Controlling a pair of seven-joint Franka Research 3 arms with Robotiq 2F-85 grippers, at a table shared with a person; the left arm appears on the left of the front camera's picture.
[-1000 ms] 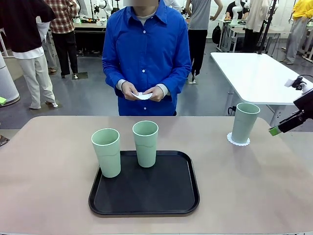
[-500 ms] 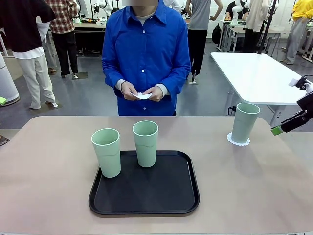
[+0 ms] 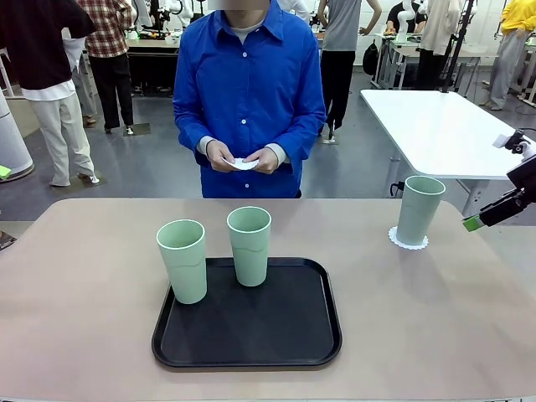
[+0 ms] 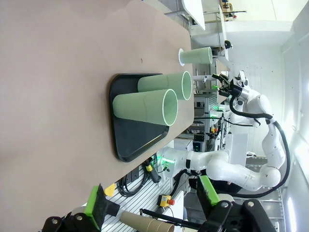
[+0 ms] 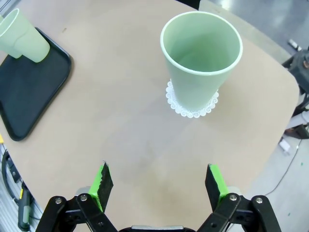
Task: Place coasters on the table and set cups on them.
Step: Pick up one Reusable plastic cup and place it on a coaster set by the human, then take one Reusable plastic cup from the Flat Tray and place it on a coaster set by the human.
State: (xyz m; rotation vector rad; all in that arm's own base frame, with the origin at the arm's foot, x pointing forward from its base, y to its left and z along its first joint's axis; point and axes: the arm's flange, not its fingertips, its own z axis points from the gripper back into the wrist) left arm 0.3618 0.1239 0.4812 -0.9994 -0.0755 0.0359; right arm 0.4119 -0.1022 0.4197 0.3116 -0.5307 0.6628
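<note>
Set so far: one cup [image 3: 419, 209] stands upright on a coaster [image 3: 408, 242], at 2 o'clock from the tray [image 3: 251, 347], with lace showing round its base.
Waiting cups: two on the black tray, one [image 3: 249, 245] by its 12 o'clock edge and one [image 3: 182, 260] by its 9 o'clock edge.
Remaining coasters: white paper in the person's hands [image 3: 243, 159], at 12 o'clock beyond the tabletop [image 3: 84, 276]; I cannot tell how many.
Right tool [image 5: 159, 181]: jaws wide apart, empty, near the set cup at the tabletop's 3 o'clock side.
Left tool [image 4: 150, 198]: jaws wide apart, empty, well apart from the tray.
Step in hand, as I judge: wait for a coaster to lie flat on bare tabletop, then fetch a tray cup.
Doing it well: grip the cup around its middle, lift it straight up clear of the tray lip, and lower it centred. The thin paper may slide if the base drags.
</note>
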